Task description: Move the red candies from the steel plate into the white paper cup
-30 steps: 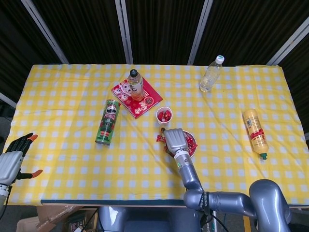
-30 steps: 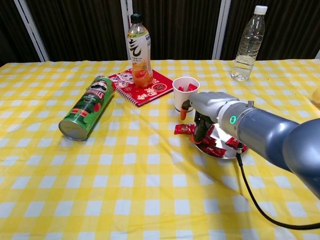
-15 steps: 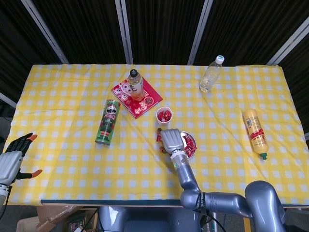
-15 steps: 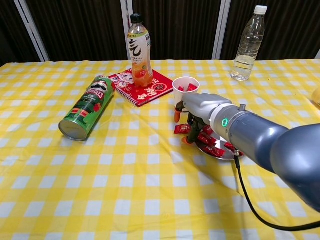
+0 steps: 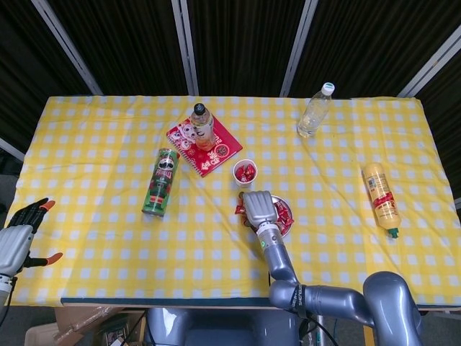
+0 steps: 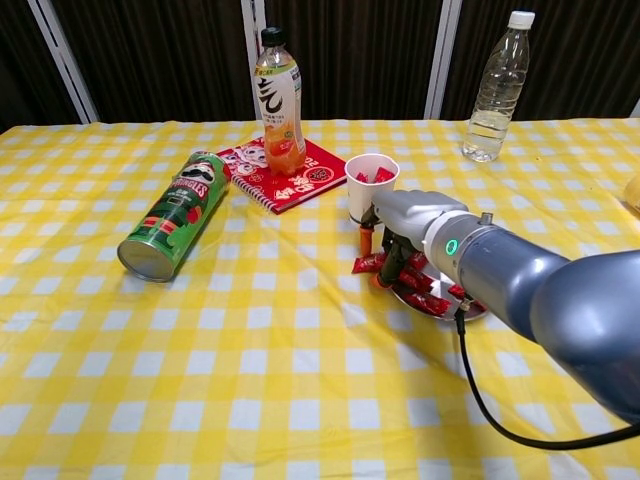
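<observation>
The steel plate (image 5: 285, 202) (image 6: 478, 313) lies right of table centre with several red candies (image 6: 428, 291) on it. Just beyond it stands the white paper cup (image 5: 245, 173) (image 6: 370, 186), with red candies inside. My right hand (image 5: 258, 210) (image 6: 402, 228) reaches down over the plate's left rim. Its thumb and fingertips (image 6: 387, 270) pinch a red candy (image 5: 239, 210) (image 6: 365, 264), which lies on the cloth just left of the plate. My left hand (image 5: 19, 240) hangs with fingers spread over the table's left edge near the front, holding nothing.
A green Pringles can (image 5: 160, 182) (image 6: 174, 212) lies left of centre. An orange drink bottle (image 6: 279, 92) stands on a red notebook (image 6: 289, 173) behind the cup. A clear water bottle (image 6: 495, 88) stands at the back right, and a yellow sauce bottle (image 5: 381, 197) lies at the right.
My right hand shifted slightly left at the stray candy, then eased back right. The candy still lies on the cloth at the fingertips. The left hand has not moved.
</observation>
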### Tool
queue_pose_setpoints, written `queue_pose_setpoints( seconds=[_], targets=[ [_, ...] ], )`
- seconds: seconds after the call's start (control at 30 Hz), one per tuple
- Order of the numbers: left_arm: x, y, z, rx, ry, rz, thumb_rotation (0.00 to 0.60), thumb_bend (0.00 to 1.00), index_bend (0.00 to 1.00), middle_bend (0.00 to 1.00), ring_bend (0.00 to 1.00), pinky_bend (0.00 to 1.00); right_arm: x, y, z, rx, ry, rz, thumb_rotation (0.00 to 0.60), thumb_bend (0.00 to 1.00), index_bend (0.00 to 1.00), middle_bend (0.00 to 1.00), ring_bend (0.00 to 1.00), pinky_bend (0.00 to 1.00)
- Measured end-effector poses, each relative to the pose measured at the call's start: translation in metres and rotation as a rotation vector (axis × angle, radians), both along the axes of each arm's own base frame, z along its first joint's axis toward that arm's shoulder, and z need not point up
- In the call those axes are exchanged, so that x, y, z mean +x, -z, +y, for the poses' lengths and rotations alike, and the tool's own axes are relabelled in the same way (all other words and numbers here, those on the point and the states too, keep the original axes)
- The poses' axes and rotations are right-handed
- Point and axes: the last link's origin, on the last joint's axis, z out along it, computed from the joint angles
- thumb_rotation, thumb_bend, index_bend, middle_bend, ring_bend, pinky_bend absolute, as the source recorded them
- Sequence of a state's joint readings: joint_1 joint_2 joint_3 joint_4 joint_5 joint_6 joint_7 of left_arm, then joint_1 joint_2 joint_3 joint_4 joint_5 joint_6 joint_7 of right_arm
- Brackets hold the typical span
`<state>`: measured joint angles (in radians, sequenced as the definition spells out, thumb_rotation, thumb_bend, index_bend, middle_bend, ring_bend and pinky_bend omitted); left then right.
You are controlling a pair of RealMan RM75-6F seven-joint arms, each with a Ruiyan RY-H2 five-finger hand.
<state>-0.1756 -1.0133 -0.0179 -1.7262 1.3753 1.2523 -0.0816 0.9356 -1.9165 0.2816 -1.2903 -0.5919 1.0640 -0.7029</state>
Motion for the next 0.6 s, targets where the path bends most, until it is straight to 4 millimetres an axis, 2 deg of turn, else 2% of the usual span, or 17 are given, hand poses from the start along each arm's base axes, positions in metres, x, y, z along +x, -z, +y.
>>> queue_pose_setpoints(
  seconds=[0.1, 0.2, 0.47, 0.6],
  targets=[
    [0.0, 0.0, 0.0, 0.0, 0.0, 0.001, 0.6, 0.03, 0.0, 0.0, 0.0, 0.0, 0.001, 0.001, 0.001, 0.003, -0.003, -0.008, 0.6, 0.52, 0.56, 0.82, 0.91, 0.92],
    [0.0, 0.0, 0.0, -0.001, 0.001, -0.001, 0.6, 0.03, 0.0, 0.0, 0.0, 0.0, 0.002, 0.001, 0.002, 0.005, -0.005, -0.017, 0.6, 0.56, 0.58, 0.82, 0.91, 0.92],
    [0.0, 0.0, 0.0, 0.001, 0.004, -0.001, 0.6, 0.03, 0.0, 0.0, 0.0, 0.0, 0.012, -0.005, 0.012, 0.011, -0.038, -0.054, 0.6, 0.57, 0.59, 0.82, 0.91, 0.92],
    [0.0, 0.0, 0.0, 0.001, 0.006, 0.001, 0.6, 0.03, 0.0, 0.0, 0.0, 0.0, 0.021, -0.017, 0.02, 0.009, -0.071, -0.088, 0.6, 0.57, 0.59, 0.82, 0.91, 0.92]
  ],
)
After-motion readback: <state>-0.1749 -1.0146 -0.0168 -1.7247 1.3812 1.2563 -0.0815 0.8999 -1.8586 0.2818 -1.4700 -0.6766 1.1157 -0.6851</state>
